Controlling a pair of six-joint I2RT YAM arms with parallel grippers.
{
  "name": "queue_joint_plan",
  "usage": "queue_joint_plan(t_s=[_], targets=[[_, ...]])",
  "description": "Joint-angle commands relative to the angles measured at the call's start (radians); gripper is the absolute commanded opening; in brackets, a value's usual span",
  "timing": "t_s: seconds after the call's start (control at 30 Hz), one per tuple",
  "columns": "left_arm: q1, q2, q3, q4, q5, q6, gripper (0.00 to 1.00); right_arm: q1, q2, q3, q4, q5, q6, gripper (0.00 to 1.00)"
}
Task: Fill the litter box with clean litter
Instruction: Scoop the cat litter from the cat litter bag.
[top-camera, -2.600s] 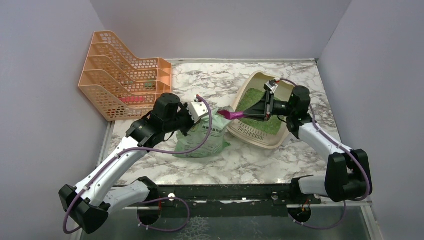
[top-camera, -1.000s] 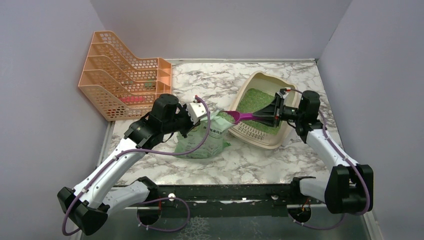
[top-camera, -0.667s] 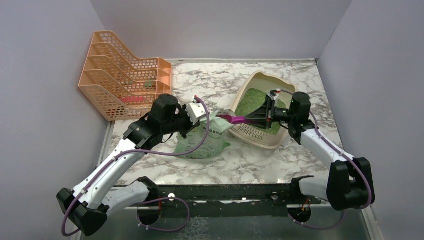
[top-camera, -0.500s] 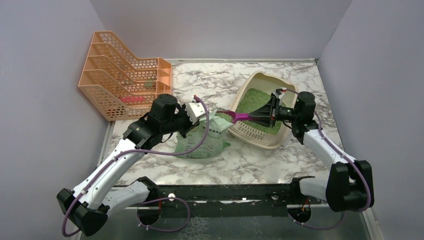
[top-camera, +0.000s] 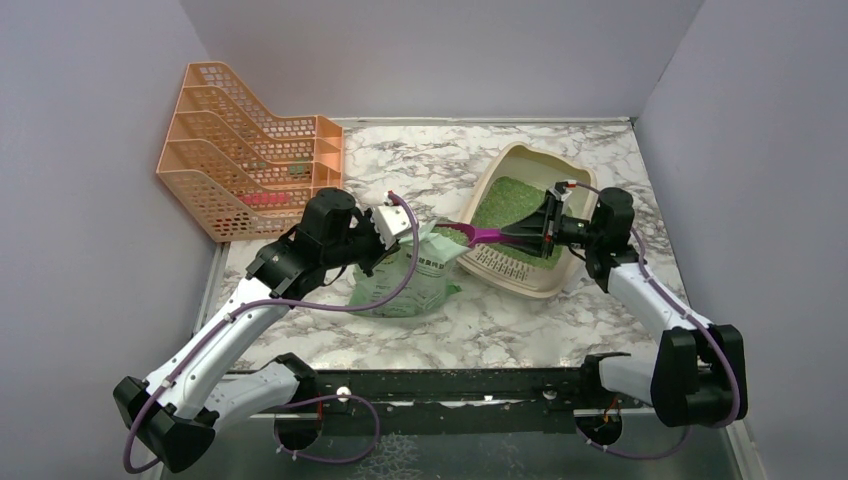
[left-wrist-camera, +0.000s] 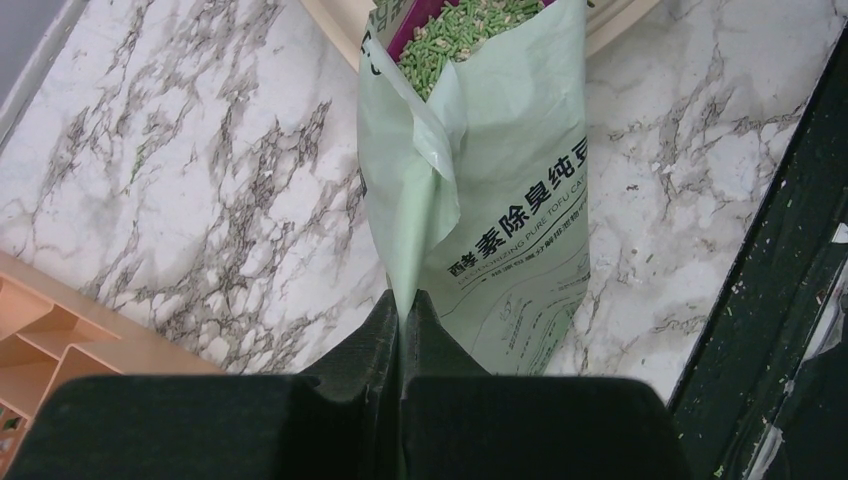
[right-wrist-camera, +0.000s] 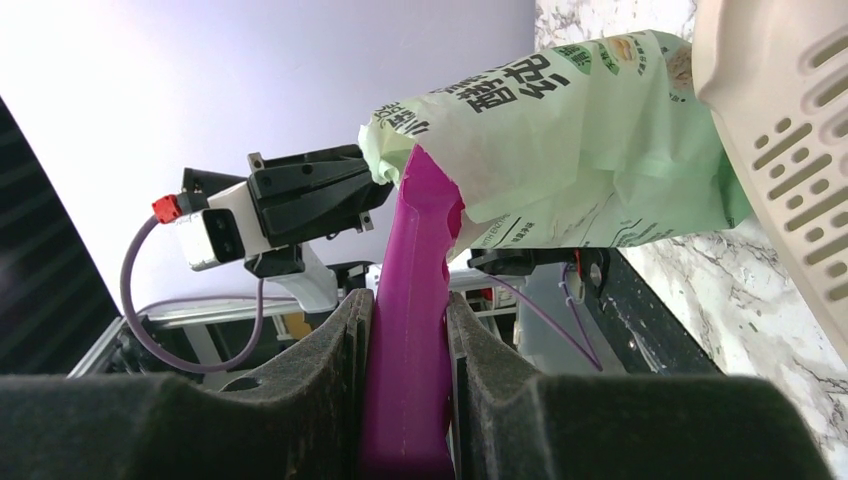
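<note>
While the left gripper (left-wrist-camera: 402, 305) pinches the litter bag (left-wrist-camera: 505, 190), the right gripper (right-wrist-camera: 408, 325) clamps the scoop (right-wrist-camera: 422, 240) — dipped inside

Left claw (left-wrist-camera: 402, 305), right claw (right-wrist-camera: 408, 312): both clenched.

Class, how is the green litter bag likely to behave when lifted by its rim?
Probably floppy: the bag creases and folds where the left gripper pinches its rim. Likely weighty, since litter shows at its mouth. That open mouth may sag if released.

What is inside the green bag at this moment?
Green pellets fill its open mouth, with the pink scoop pushed in. The bag covers everything lower down.
</note>
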Motion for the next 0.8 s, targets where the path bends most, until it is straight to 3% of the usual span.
queue_joint_plan(t_s=[0.0, 0.77], targets=[[0.003, -0.045, 0.05, 0.056, 0.024, 0.0, 0.0, -0.031, -0.043, 0.032, -0.001, -0.029, -0.011, 0.01], [0.002, -0.048, 0.046, 0.049, 0.051, -0.001, 0.0, -0.164, -0.11, 0.043, -0.108, -0.087, -0.055, 0.01]])
